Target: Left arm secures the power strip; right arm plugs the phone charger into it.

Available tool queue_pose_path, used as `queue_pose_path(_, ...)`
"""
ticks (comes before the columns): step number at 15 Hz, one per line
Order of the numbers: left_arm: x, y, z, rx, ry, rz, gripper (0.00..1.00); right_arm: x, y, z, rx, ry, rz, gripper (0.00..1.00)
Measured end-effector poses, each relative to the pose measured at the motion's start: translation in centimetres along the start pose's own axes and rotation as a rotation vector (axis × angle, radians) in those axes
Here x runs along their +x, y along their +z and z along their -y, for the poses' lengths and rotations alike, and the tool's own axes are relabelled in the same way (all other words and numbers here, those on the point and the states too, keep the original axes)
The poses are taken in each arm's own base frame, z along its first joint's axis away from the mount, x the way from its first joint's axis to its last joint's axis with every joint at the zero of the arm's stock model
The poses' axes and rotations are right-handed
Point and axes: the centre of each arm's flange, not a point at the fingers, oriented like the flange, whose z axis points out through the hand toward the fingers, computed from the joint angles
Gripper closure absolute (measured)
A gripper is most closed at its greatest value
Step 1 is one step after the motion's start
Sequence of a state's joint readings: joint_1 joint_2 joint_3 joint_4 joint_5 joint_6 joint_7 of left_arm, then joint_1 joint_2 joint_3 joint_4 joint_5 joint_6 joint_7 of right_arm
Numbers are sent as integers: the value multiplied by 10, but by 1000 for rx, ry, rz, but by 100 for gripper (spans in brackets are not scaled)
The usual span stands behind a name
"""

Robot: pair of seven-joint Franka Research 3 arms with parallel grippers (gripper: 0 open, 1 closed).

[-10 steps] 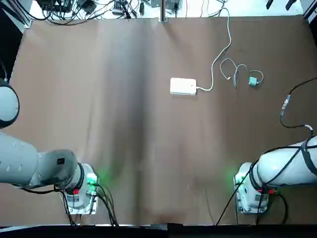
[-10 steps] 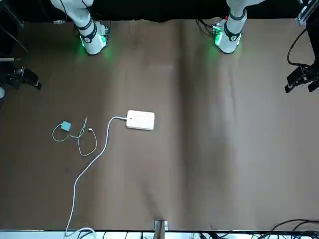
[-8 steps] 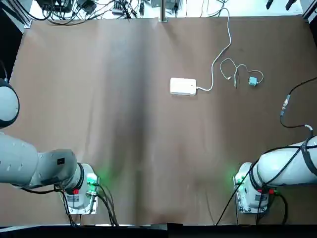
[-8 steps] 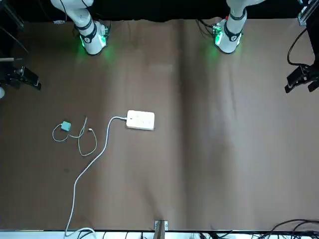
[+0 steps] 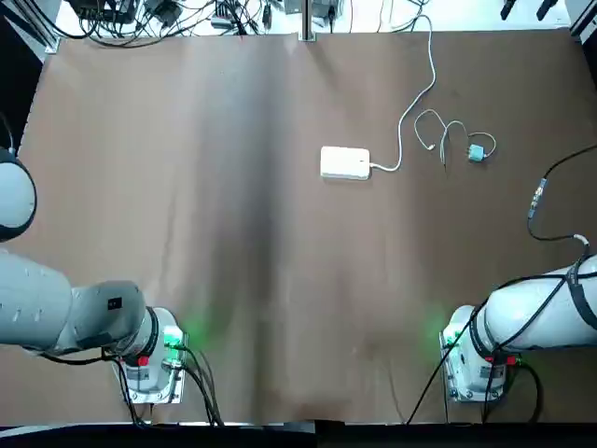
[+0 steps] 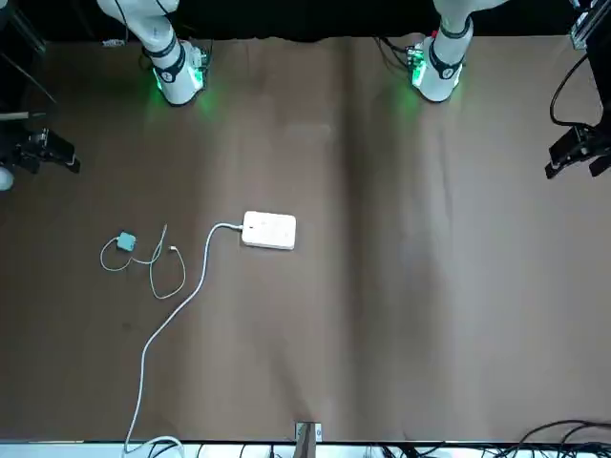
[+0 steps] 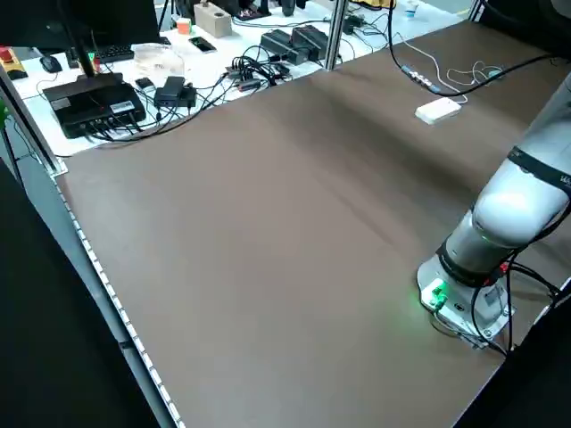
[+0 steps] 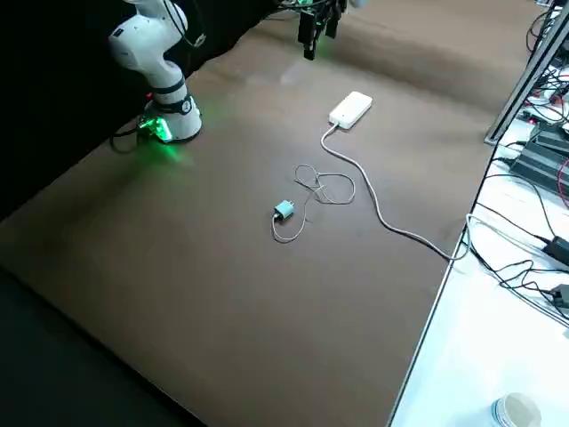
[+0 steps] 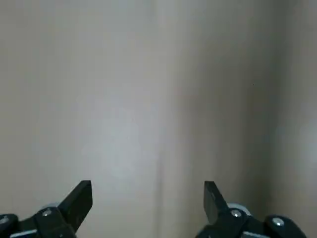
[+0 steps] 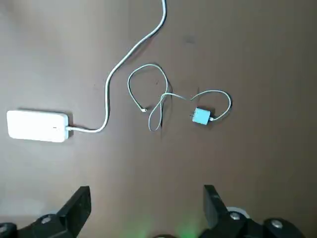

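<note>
Power strip (image 5: 345, 162): white rounded block, flat on the brown bench (image 5: 233, 233), right of centre in the top view, untouched. Its thick cord (image 5: 417, 93) leaves the strip at 3 o'clock, then curves toward 12 o'clock and off the far edge.
Phone charger (image 5: 477, 153): small teal cube at 3 o'clock from the strip, apart from it, its thin cable (image 5: 438, 131) looped loosely between the two.
Left gripper (image 9: 147, 198): raised over bare bench, fingers released, spread wide, grasping nothing.
Right gripper (image 10: 146, 201): raised over strip and charger, fingers likewise spread and empty.
Surroundings: both arm bases lit green at 6 o'clock; tangled cables (image 5: 168, 14) and electronics beyond the far edge.
</note>
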State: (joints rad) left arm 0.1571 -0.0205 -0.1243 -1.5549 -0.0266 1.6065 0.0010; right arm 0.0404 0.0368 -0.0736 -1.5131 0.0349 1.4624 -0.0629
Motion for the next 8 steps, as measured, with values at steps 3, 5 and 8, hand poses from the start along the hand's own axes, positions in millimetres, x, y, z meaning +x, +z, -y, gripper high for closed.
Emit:
queue_pose_path(3,0,0,-1,2,1,0,0,5,8,-4,1,-52,15,0)
queue_pose_path(5,0,0,-4,4,6,1,0,8,14,-12,3,-78,25,0)
queue_pose_path(8,0,1,-5,4,7,3,0,12,21,-27,7,-156,34,0)
